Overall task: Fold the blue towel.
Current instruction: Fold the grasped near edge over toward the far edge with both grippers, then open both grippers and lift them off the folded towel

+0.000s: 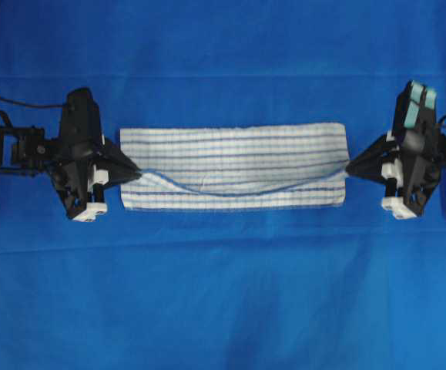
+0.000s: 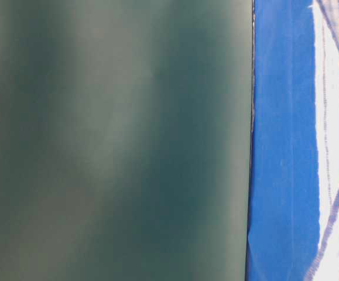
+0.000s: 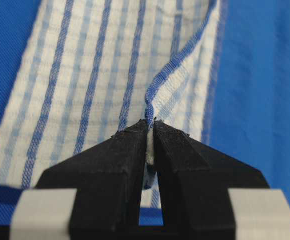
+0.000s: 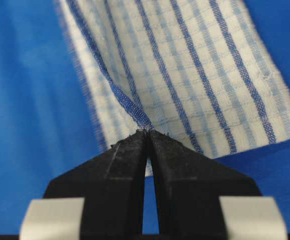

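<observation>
The blue towel [image 1: 234, 166], white with thin blue stripes, lies as a long band across the middle of the blue table covering. Its upper layer's front edge sags in a curve between the two ends. My left gripper [image 1: 135, 171] is shut on the towel's left end, the blue hem pinched between the black fingers [image 3: 124, 150]. At the right end my right gripper [image 1: 349, 168] is shut on the towel's hem as well. The left wrist view shows the towel [image 3: 109, 65] running away from the jaws. The right wrist view shows the towel [image 4: 200, 75] the same way. A strip of the towel [image 2: 333, 146] shows at table level.
The solid blue table covering [image 1: 223, 293] spreads under everything. A large blurred dark green surface [image 2: 110, 140] blocks most of the table-level view. Both arm bodies sit at the left and right edges of the overhead view.
</observation>
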`<state>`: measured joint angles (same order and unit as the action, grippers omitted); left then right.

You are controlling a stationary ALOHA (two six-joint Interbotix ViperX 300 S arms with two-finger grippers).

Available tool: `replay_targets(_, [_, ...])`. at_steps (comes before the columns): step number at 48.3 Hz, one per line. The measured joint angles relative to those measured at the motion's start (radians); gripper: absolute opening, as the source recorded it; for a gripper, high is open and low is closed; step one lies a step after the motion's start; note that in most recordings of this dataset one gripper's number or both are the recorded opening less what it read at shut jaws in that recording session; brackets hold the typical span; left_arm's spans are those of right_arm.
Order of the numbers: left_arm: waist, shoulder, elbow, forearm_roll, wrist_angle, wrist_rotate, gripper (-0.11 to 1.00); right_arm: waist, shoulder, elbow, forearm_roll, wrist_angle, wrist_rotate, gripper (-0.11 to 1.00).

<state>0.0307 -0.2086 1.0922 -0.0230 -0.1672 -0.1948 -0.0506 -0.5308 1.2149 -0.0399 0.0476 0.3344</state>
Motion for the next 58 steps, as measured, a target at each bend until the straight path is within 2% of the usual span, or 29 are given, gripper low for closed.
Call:
replay_targets(13, [-0.011, 0.0, 0.002, 0.0, 0.025, 0.0, 0.04, 0.025, 0.029, -0.003, 0.0, 0.0, 0.017, 0.05])
replay_targets(26, [-0.012, 0.002, 0.0, 0.0, 0.025, -0.002, 0.04, 0.034, 0.117, -0.04, -0.002, 0.017, 0.02, 0.05])
replay_targets(30, [-0.012, 0.003, -0.002, 0.0, 0.025, 0.0, 0.12, 0.034, 0.149, -0.057, 0.0, 0.025, 0.02, 0.05])
replay_targets(37, [-0.012, 0.005, -0.003, 0.0, 0.026, 0.0, 0.38, 0.034, 0.184, -0.081, 0.0, 0.031, 0.025, 0.06])
replay_targets(39, [-0.012, 0.005, -0.003, 0.0, 0.028, 0.0, 0.45, 0.034, 0.187, -0.086, 0.0, 0.032, 0.028, 0.14])
replay_targets(44, [-0.012, 0.003, -0.002, 0.0, 0.028, 0.003, 0.61, 0.034, 0.186, -0.092, 0.002, 0.048, 0.031, 0.44])
replay_targets(48, [-0.012, -0.002, -0.002, 0.0, 0.028, 0.011, 0.66, 0.032, 0.172, -0.103, -0.008, 0.072, 0.031, 0.64])
replay_targets(50, [-0.012, -0.008, -0.003, 0.0, 0.028, 0.017, 0.67, 0.028, 0.161, -0.107, -0.017, 0.083, 0.031, 0.66])
replay_targets(53, [-0.006, -0.018, -0.002, 0.0, 0.029, 0.026, 0.67, 0.005, 0.143, -0.11, -0.031, 0.095, 0.029, 0.61])
replay_targets(58, [0.025, -0.025, -0.003, 0.0, 0.029, 0.044, 0.67, -0.063, 0.121, -0.11, -0.054, 0.106, 0.028, 0.61])
